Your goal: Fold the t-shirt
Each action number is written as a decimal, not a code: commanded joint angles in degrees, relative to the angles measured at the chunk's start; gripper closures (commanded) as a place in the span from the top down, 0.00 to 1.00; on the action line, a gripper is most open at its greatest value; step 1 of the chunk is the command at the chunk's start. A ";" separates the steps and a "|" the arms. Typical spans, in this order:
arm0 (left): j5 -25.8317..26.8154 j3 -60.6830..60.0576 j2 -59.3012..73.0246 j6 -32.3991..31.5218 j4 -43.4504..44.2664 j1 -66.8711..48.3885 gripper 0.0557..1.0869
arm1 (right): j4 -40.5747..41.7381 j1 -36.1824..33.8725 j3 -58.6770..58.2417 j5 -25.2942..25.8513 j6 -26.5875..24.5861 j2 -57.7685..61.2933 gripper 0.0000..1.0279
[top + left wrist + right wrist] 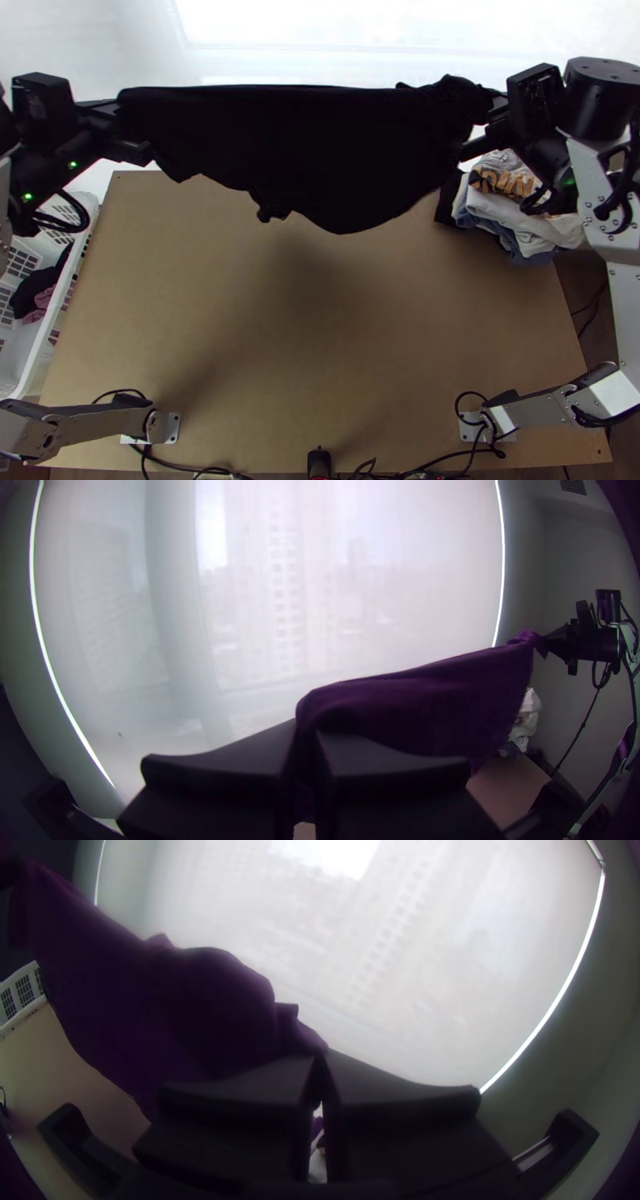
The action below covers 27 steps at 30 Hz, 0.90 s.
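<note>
The black t-shirt (320, 152) hangs stretched between both grippers above the table's far part, its top edge nearly straight and its lower edge drooping unevenly. At its left end is my left gripper (120, 132), shut on the cloth; at its right end my right gripper (492, 120) is shut on a bunched part. The left wrist view shows the shirt (427, 707), looking purple, running from my left gripper (305, 747) to the other arm's. In the right wrist view the shirt (167, 1007) extends from my right gripper (320, 1070). Which parts of the shirt are held, I cannot tell.
A pile of folded clothes (512, 208) lies at the table's far right corner. A white basket (32, 352) with dark and pink cloth stands at the left edge. The wooden table (320, 344) lies beneath, with cables along its near edge and a bright window beyond.
</note>
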 commanded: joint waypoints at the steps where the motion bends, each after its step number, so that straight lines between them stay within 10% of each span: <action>1: -0.89 1.92 -4.65 3.42 -0.49 2.28 0.04 | -3.34 3.83 -1.02 -0.85 0.36 -4.97 0.03; 21: 0.08 2.36 -16.95 13.52 -21.58 -4.04 0.04 | -14.68 15.26 -5.50 -1.29 -0.35 -16.39 0.03; 27: 0.87 -19.53 -18.36 13.61 -14.81 -7.82 0.04 | -6.50 13.59 -19.65 -1.38 -0.52 -16.04 0.03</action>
